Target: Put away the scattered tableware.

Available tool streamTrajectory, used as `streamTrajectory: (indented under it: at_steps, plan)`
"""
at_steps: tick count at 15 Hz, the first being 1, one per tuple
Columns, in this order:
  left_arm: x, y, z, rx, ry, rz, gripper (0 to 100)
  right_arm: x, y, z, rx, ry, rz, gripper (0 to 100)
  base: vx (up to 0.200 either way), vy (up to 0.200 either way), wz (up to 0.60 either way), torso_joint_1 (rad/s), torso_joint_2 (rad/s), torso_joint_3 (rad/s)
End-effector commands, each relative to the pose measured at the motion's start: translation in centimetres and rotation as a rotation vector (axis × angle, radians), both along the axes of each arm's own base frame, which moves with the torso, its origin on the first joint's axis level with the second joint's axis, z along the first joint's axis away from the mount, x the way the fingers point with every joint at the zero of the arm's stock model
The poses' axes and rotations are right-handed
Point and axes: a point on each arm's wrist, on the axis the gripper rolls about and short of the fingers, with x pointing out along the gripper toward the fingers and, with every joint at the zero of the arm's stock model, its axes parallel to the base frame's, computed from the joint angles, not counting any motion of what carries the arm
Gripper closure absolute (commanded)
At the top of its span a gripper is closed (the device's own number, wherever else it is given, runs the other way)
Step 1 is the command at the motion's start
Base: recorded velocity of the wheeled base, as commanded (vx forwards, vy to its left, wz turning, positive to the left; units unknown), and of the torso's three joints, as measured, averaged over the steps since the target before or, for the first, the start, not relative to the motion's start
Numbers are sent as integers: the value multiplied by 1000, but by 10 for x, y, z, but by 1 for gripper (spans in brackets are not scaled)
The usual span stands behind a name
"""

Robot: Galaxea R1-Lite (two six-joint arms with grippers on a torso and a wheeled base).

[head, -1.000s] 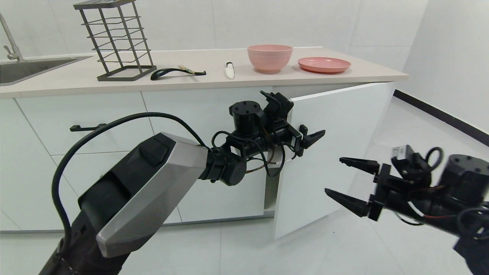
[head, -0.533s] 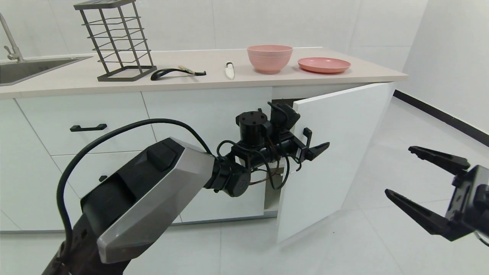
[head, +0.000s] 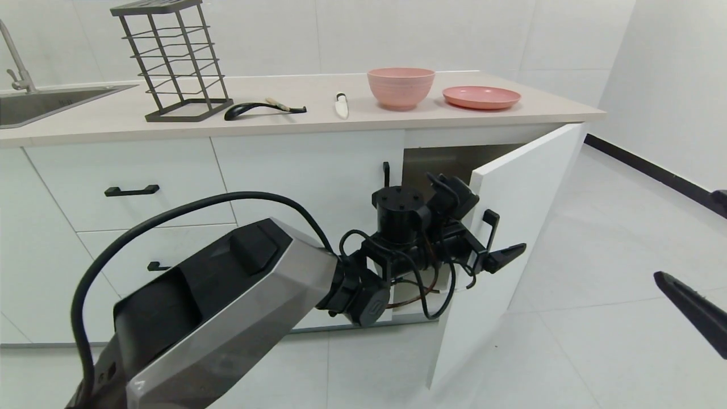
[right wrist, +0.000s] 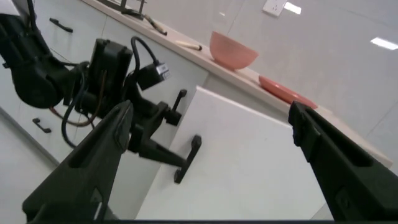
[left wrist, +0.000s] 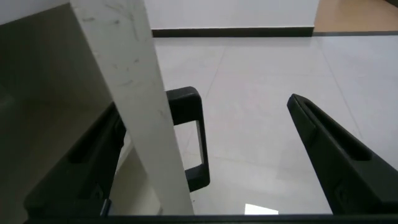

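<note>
Left hand (head: 500,253): open, holding nothing; its fingers straddle the free edge of the cabinet door (head: 528,187), one inside, one outside by the door handle (head: 489,222).
Right hand (right wrist: 211,111): fingers spread wide, empty, well apart from the door.
Cabinet door: ajar below the worktop (head: 113,122).
Bowl (head: 401,86), plate (head: 481,96): pink, side by side on the worktop above the open cabinet.
Spoon (head: 250,107), knife (head: 341,104): flat on the worktop between rack (head: 170,62) and bowl.

Steel sink (head: 40,103) is set into the beige countertop (head: 397,120) at far left, tap (head: 14,61) behind it; upper drawer handle (head: 132,190) and lower drawer handle (head: 159,266) are black, the lower partly hidden; dark skirting (head: 653,170), possibly tile, runs along the right wall.
</note>
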Motion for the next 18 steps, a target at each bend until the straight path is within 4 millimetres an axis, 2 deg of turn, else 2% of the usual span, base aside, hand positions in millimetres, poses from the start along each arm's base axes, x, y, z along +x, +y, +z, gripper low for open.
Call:
streamTrajectory:
  at_steps: [1,4,9,11,15,18]
  plan:
    - [-11,-9,1,-7,-5,-29,0,-6,0,4,-2,-33,-1,0,0,0,0,0,0,0]
    - [-25,-19,-4,-6,-3,-65,0,-8,0,8,-3,-59,-6,0,0,0,0,0,0,0]
    - [-35,-28,-6,-1,4,-91,0,-10,-1,17,-4,-113,-12,0,0,0,0,0,0,0]
    - [-44,-37,-4,-7,0,-117,0,-12,-1,19,-4,-128,-13,0,0,0,0,0,0,0]
    - [-81,-70,-13,2,19,-214,0,-13,-1,35,-6,-204,-16,0,0,0,0,0,0,0]
    - [-110,-112,-21,-27,28,-305,0,-18,-1,44,-7,-257,-16,0,0,0,0,0,0,0]
